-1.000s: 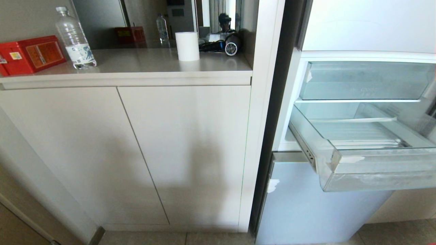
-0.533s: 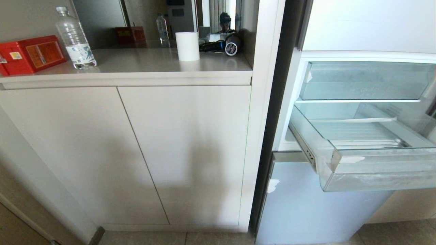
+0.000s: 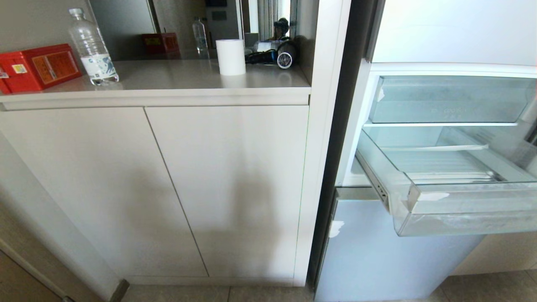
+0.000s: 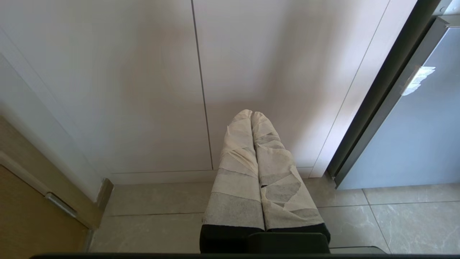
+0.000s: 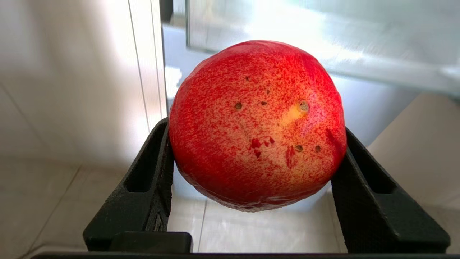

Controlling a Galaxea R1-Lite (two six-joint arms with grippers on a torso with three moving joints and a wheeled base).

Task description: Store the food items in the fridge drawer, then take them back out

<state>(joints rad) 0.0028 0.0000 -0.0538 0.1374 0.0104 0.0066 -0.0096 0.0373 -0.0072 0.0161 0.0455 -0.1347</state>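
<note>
A glossy red fruit (image 5: 257, 124), speckled yellow with small dark pits, sits clamped between two black fingers (image 5: 147, 187). The clear-plastic fridge drawer (image 3: 461, 209) stands pulled out at right, frosted front bearing white tape scraps.

a home kitchen: open fridge (image 3: 440, 63) beside pale cabinets (image 3: 159, 188), a countertop (image 3: 176, 77) (cluttered), tiled floor (image 4: 395, 216).

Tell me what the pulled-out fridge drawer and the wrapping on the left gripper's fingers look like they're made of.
The fridge drawer looks like clear rigid plastic with a frosted front; you can see through its side walls, and white tape scraps cling to the front corner. The left gripper fingers seem wrapped in off-white matte tape, judging by overlapping strips; possibly cloth or paper.
</note>
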